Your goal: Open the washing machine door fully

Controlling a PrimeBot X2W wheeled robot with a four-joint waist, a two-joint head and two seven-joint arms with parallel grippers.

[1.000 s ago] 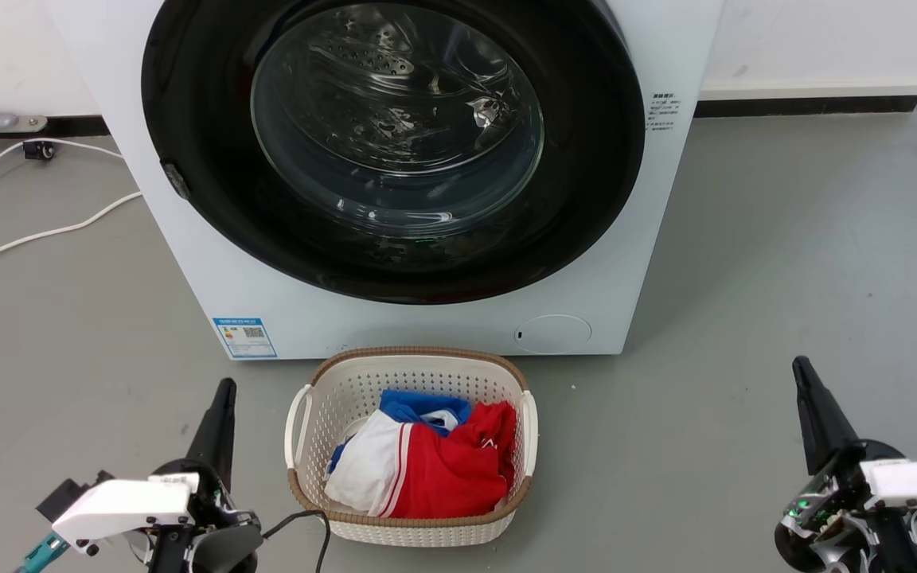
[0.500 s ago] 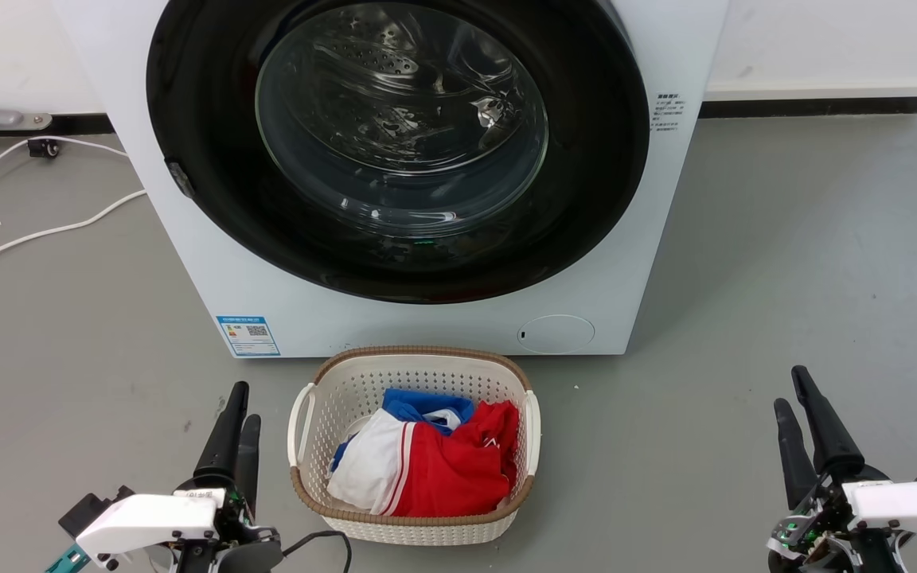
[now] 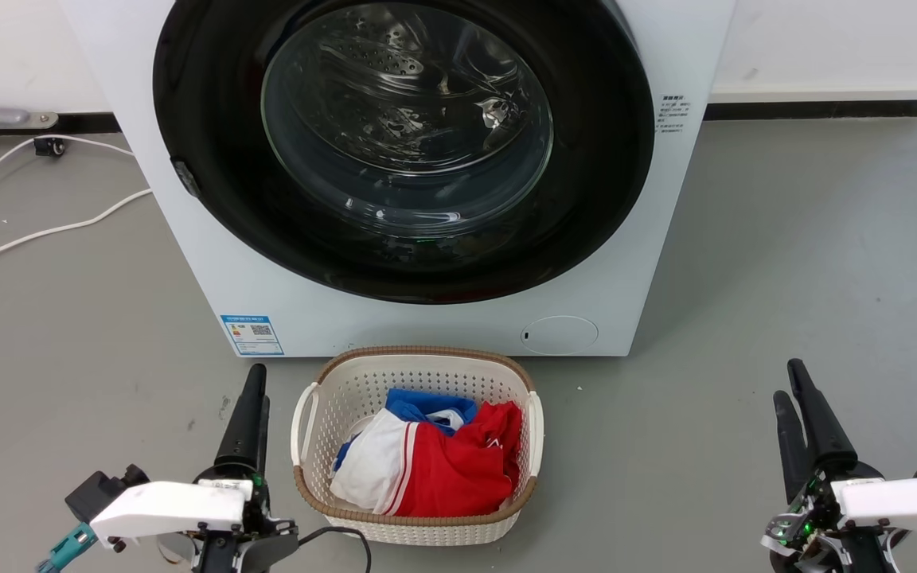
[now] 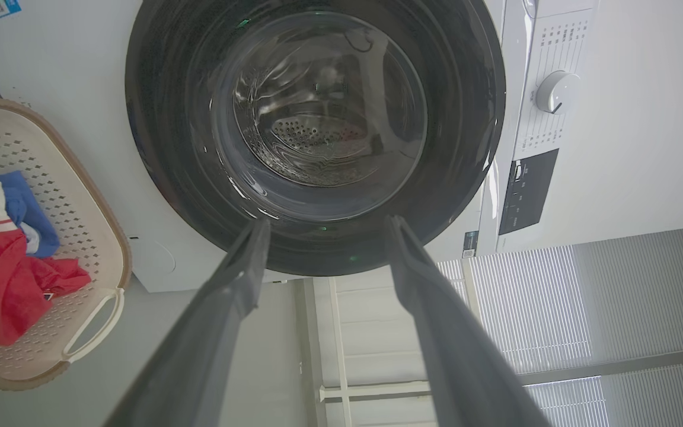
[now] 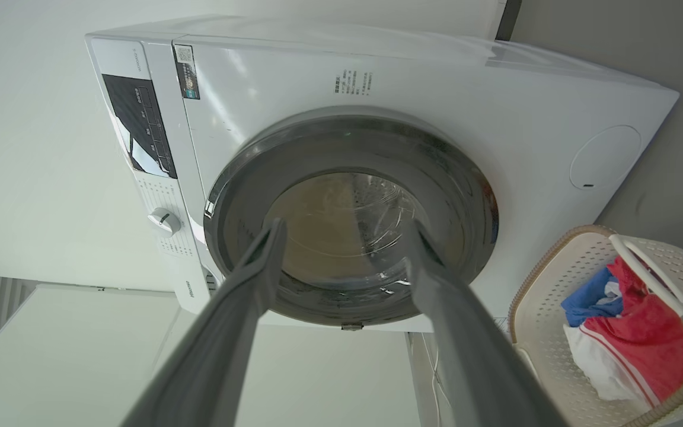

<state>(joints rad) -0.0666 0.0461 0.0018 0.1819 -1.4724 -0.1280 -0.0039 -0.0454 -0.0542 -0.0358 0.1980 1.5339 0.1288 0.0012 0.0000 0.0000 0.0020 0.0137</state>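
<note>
Both claws stand parted and empty over the grey floor (image 3: 785,239): the dark two-fingered left gripper (image 3: 258,388) just beside the cream perforated plastic laundry basket (image 3: 419,352), the matching right gripper (image 3: 786,380) well apart from it. Behind the basket, the glossy black round washing machine door (image 3: 602,159) sits closed, flush in the big white boxy washing machine (image 3: 427,326).

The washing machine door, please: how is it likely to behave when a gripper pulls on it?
Probably rigid: the washing machine door is a glossy black disc around a bulging glass window, so it should swing as one piece, not flex. Its smooth shiny face likely gives the jaws little grip. Shut against the washing machine, it may resist at first.
</note>
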